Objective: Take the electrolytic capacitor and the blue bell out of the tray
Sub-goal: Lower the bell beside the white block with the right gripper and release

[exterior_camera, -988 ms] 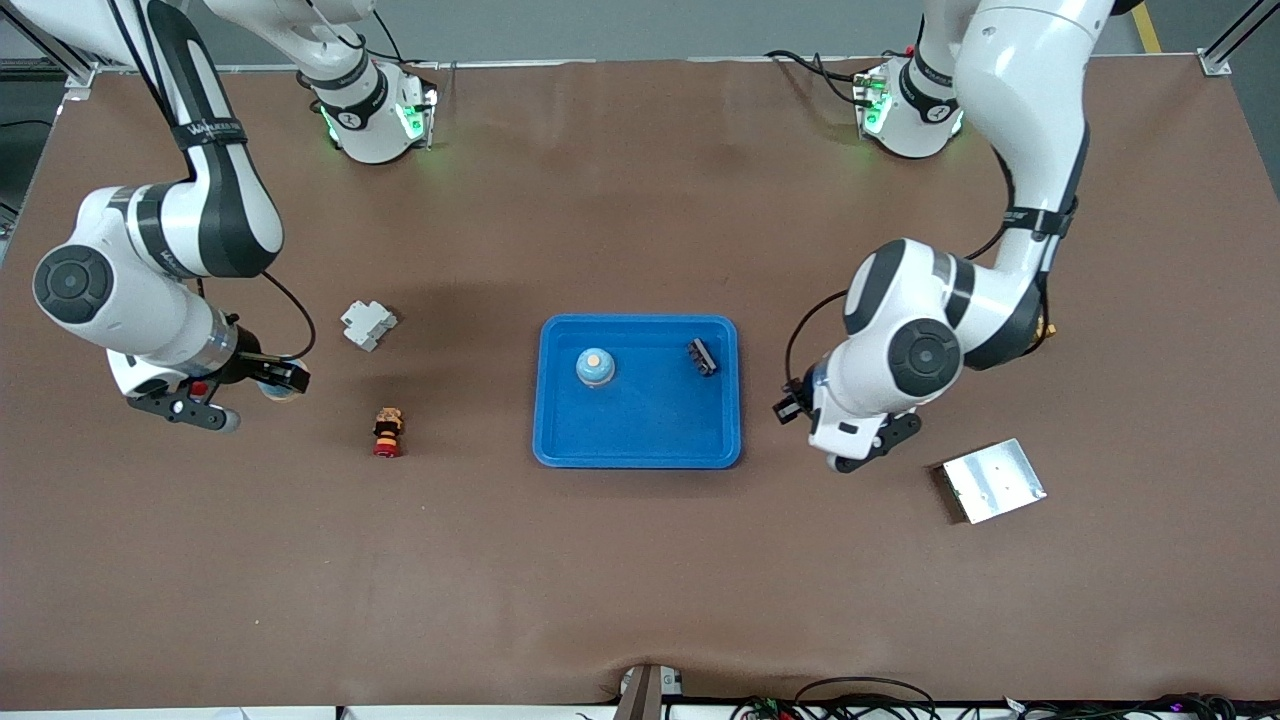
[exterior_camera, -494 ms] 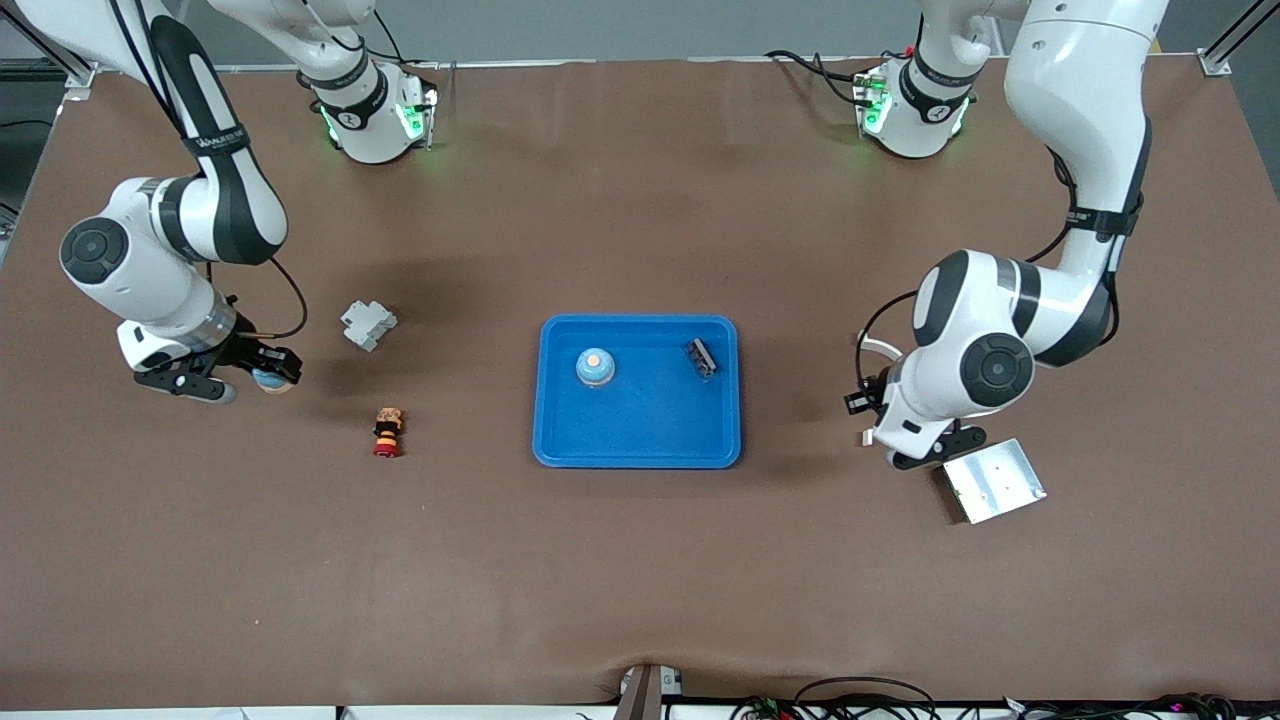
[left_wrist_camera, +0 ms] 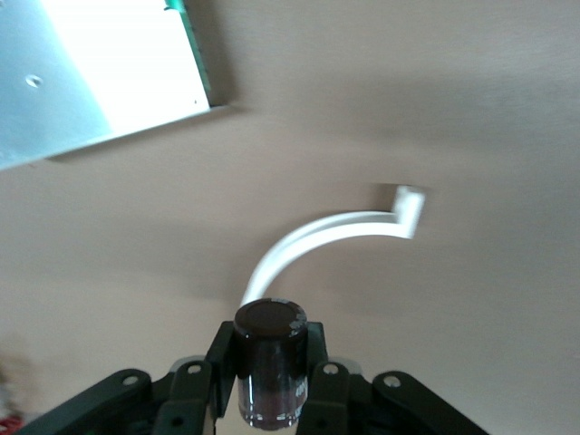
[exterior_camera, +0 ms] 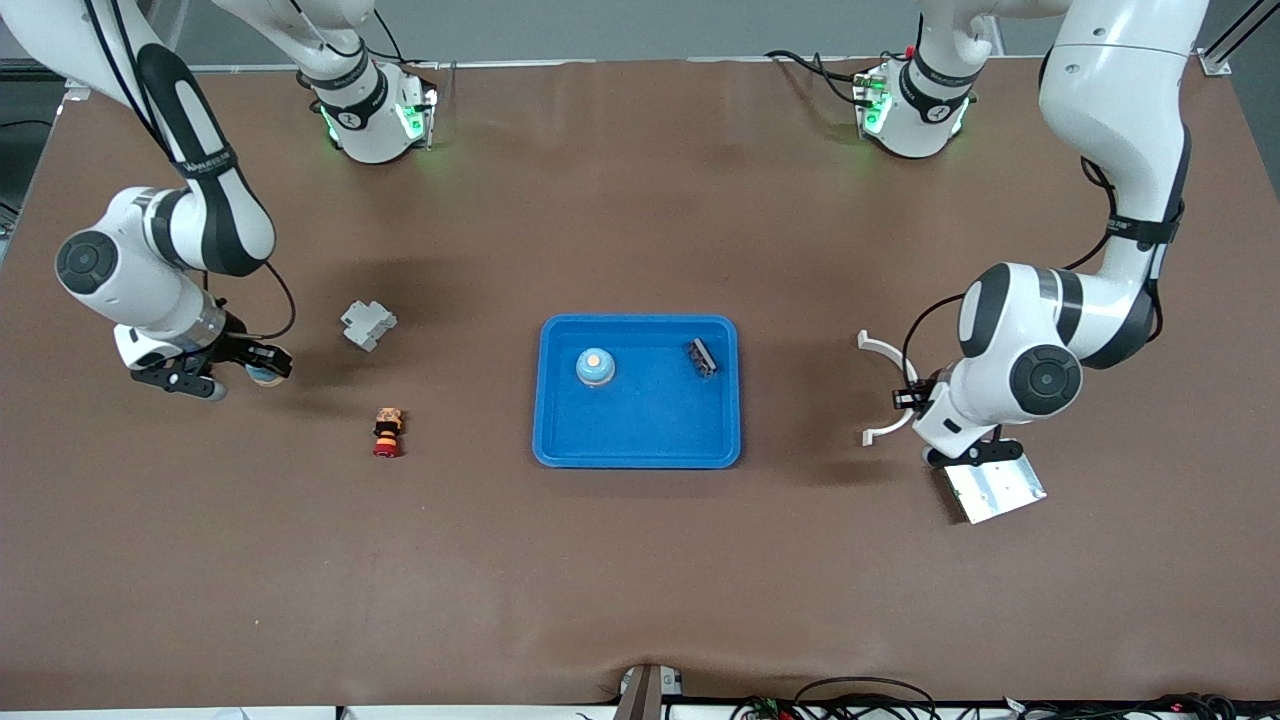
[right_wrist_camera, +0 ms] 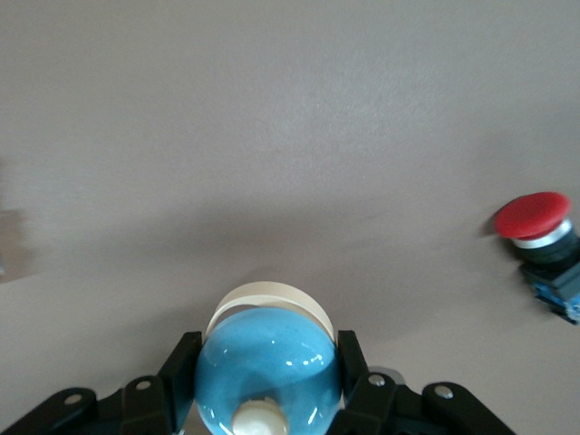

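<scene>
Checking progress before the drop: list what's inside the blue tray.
In the blue tray sit a blue bell with a white button and a small black component, apart from each other. Nothing covers the tray; what lies beneath those two is hidden.

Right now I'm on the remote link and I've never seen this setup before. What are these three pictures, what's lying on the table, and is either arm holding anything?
Two white robot arms stand at a brown table. The wide picture looks down from a high camera facing them; the two close-ups come from cameras on each arm's wrist.

The left hand is shut on a dark cylinder, the capacitor, above a curved white piece and beside a metal plate. The right hand is shut on a blue bell at the other end of the table.

In the middle lies a blue tray holding a second blue bell and a small black part. Toward the right arm's end lie a grey block and, nearer the front camera, a red push button.
</scene>
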Tool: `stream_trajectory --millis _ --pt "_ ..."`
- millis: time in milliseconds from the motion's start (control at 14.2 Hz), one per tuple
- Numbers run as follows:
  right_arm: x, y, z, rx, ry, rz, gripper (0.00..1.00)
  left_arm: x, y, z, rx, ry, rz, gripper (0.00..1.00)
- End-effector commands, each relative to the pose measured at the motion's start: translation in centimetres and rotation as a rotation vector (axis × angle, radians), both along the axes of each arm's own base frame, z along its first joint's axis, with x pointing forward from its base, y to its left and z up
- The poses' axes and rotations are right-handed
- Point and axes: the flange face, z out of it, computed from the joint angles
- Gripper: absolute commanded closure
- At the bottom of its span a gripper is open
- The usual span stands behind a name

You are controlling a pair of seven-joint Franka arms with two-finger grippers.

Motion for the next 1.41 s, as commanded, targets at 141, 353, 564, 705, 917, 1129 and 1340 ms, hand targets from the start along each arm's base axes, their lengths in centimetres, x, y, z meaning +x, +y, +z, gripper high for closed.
stream_trajectory --millis 141,353,564,705,917,1129,1340 --pt "0.8 -0.6 -2.7 0.03 0.018 -0.023 1.0 -0.9 2.3 -0.2 0.004 -0.02 -0.123 0.88" --pt "0.9 -0.6 -3.8 0.048 0.034 -0.044 1.0 -1.3 2.9 -1.5 0.008 -0.045 -0.133 0.88" --pt "1.0 -0.4 -4.6 0.052 0.044 -0.043 1.0 -2.2 3.3 -2.9 0.026 -0.053 -0.163 0.88" --pt "1.2 -0.4 -4.9 0.053 0.047 -0.043 1.0 -2.7 3.9 -3.6 0.022 -0.054 -0.172 0.87" --pt "1.3 -0.2 -5.3 0.057 0.052 -0.051 1.0 -3.0 4.2 -4.1 0.016 -0.049 -0.216 0.83" --pt "1.3 -0.2 -5.9 0.06 0.059 -0.053 1.0 -3.1 4.6 -4.5 0.016 -0.054 -0.221 0.83" --pt "1.3 -0.2 -6.3 0.061 0.056 -0.059 1.0 -3.5 4.6 -5.2 0.01 -0.064 -0.228 0.82"
